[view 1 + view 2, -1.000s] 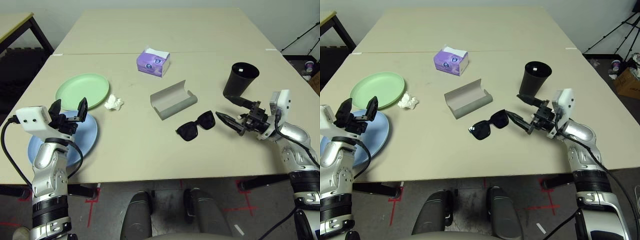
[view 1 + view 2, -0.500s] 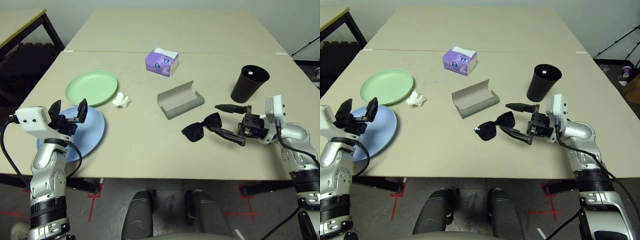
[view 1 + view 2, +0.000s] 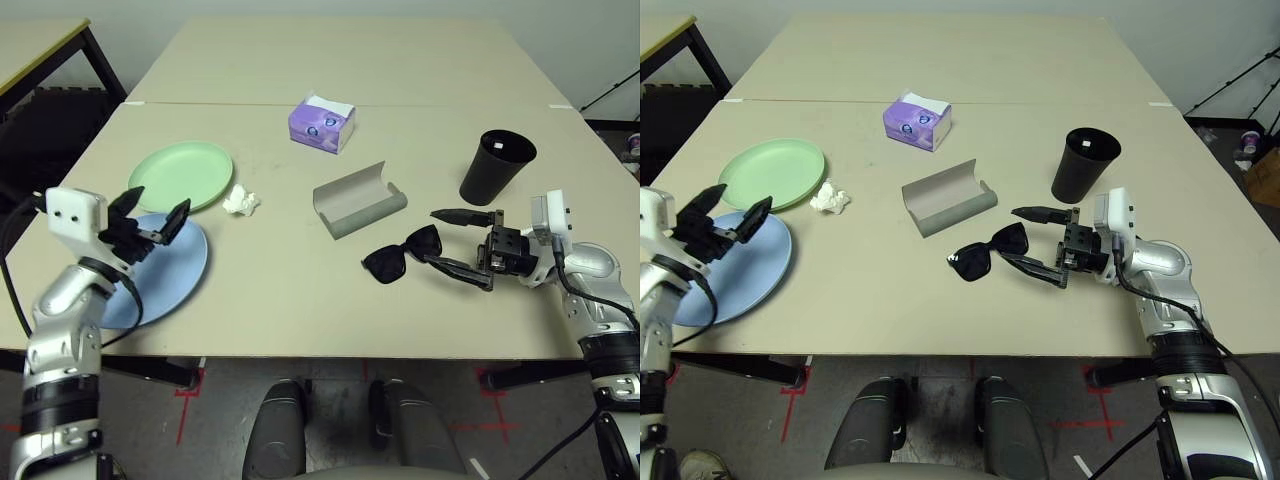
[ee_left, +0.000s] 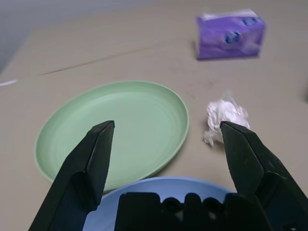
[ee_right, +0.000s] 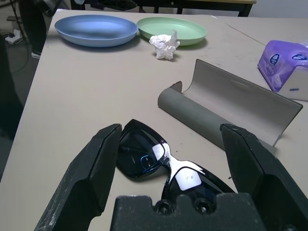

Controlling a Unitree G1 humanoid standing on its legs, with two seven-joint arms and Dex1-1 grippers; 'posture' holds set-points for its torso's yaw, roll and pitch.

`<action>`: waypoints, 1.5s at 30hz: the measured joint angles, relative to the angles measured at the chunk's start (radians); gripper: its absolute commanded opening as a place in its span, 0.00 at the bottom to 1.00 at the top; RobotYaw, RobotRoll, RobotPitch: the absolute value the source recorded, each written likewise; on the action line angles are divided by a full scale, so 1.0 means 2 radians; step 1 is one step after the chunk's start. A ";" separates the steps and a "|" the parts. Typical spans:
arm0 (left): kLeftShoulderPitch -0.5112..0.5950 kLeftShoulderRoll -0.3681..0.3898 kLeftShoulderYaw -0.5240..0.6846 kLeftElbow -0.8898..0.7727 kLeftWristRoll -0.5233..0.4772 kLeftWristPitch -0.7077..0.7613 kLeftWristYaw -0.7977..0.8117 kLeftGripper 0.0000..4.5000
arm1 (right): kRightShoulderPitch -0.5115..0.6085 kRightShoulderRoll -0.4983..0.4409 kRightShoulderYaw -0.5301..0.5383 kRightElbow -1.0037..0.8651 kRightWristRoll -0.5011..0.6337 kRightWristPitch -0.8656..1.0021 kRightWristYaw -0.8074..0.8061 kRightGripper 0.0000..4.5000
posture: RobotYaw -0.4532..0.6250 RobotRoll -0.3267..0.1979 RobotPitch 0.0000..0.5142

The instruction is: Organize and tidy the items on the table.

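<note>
Left eye view, counter: beige, seam across its far part.
Blue plate: near left edge, touching the green plate behind it.
Glasses case: lies open at mid-counter.
Black cup: upright, right side.
Sunglasses: just in front of the case.
Tissue: crumpled, beside the green plate.
Left claw: fingers spread, over the blue plate.
Right claw: fingers spread, level, at the sunglasses' right end, holding nothing.

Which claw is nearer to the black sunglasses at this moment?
The right claw. It sits open beside the black sunglasses, its fingers reaching toward them. The left claw is far across the table, open above the light blue plate.
</note>
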 measured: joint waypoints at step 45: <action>0.070 0.108 0.085 0.116 0.002 0.134 -0.028 0.99 | 0.013 0.006 0.013 -0.044 0.001 0.020 -0.007 1.00 | 0.47 0.62 0.25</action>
